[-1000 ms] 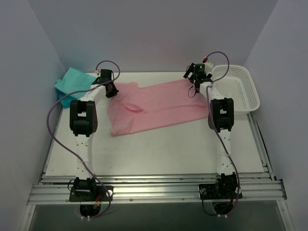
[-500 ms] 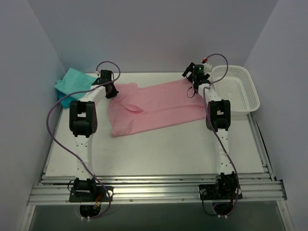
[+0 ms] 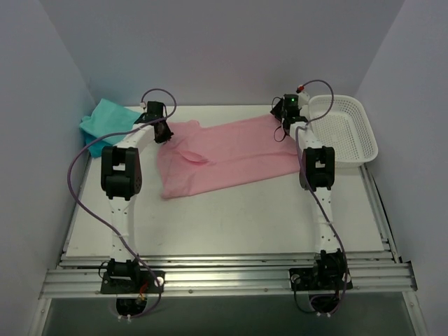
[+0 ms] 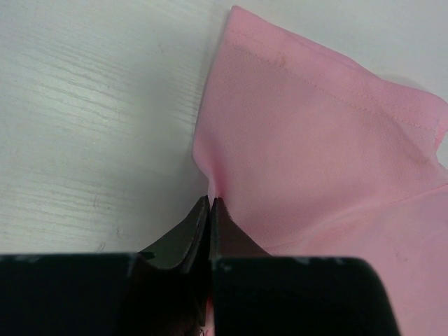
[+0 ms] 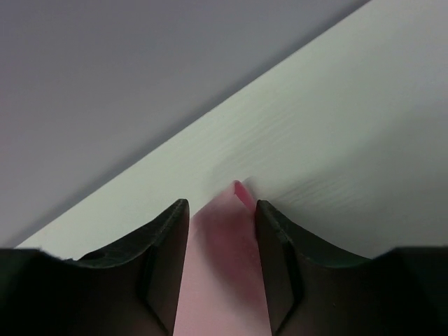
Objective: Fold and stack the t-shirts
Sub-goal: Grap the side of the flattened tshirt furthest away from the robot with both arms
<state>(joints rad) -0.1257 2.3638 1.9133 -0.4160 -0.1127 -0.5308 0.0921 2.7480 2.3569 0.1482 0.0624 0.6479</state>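
Since a second ago my right gripper (image 5: 221, 208) has turned a little over the far right corner of the pink t-shirt (image 3: 224, 155), and its jaws have drawn closer together. My left arm and the cloth lie as they did.

Nearest to my bases, the white table (image 3: 245, 217) shows bare board. Further out the pink t-shirt is spread flat across the middle, running from a lower corner on my left up towards the far right, with a loose fold raised near its left end.

At its far left edge my left gripper (image 4: 211, 201) is pinched tight on the cloth: the fingers meet at their tips and the fabric puckers into them.

At the far right corner my right gripper's jaws stand partly apart, one on each side of the pink corner, which lies between them; I cannot tell that they grip it.

Beyond my left arm, in the far left corner, the teal t-shirt (image 3: 105, 119) lies crumpled. In the far right corner, just beside my right wrist, sits the white mesh basket (image 3: 334, 99).
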